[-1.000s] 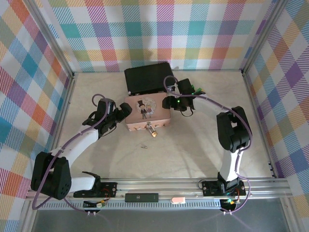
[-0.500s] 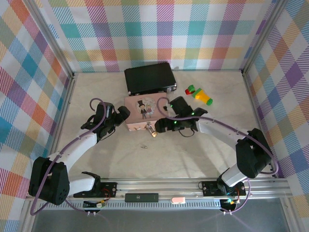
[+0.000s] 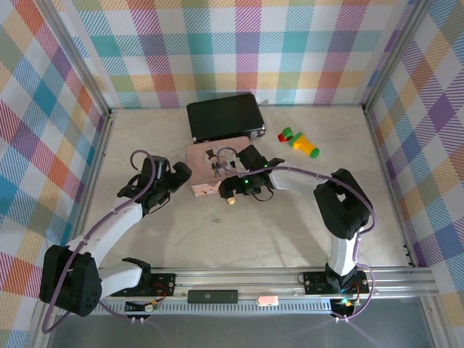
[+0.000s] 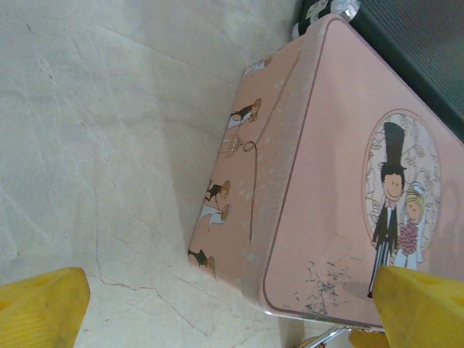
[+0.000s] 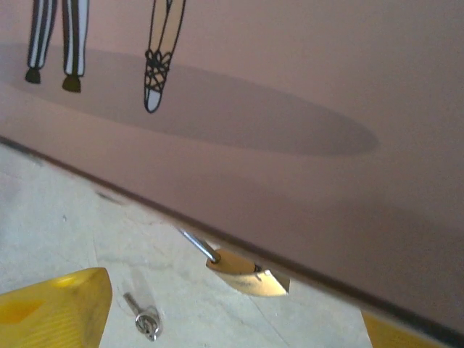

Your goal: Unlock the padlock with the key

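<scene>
The thin grey key (image 3: 215,219) lies nearest on the tabletop (image 3: 290,225). Just beyond, the small brass padlock (image 5: 246,274) hangs by its silvery shackle at the pink tin's (image 4: 333,145) near edge. Left jaws and right jaws gape wide, empty.

Small brass-coloured padlock (image 5: 246,275), tilted, its silvery shackle reaching up under the near edge of the pink tin (image 5: 290,87) around the middle of the table (image 3: 290,225); thin greyish key (image 5: 143,317) lying flat just nearer, apart from it.
</scene>
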You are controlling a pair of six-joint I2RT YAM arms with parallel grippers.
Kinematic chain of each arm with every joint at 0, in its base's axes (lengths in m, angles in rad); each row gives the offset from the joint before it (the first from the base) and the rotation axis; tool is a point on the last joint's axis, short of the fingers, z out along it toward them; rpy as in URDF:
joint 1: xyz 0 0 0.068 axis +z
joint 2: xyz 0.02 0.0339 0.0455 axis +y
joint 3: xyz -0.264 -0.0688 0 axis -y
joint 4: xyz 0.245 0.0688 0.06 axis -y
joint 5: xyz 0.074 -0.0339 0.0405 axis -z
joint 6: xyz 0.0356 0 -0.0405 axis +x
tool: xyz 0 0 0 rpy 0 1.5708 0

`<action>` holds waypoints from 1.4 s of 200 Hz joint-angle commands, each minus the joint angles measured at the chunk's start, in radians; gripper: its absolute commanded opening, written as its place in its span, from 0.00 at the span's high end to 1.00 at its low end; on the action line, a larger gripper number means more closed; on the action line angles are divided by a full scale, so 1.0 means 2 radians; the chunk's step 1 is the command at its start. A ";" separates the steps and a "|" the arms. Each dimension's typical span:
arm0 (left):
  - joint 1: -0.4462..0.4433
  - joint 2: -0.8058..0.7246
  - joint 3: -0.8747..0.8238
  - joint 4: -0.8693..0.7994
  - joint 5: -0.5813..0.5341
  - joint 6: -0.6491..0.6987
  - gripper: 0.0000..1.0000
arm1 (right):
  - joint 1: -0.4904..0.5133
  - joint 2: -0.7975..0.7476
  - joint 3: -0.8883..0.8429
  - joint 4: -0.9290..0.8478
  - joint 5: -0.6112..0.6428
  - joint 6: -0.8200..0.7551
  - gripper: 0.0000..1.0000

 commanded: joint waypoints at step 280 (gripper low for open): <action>0.045 -0.061 -0.052 -0.023 0.007 -0.004 0.00 | 0.149 0.017 0.027 -0.069 0.107 0.043 0.49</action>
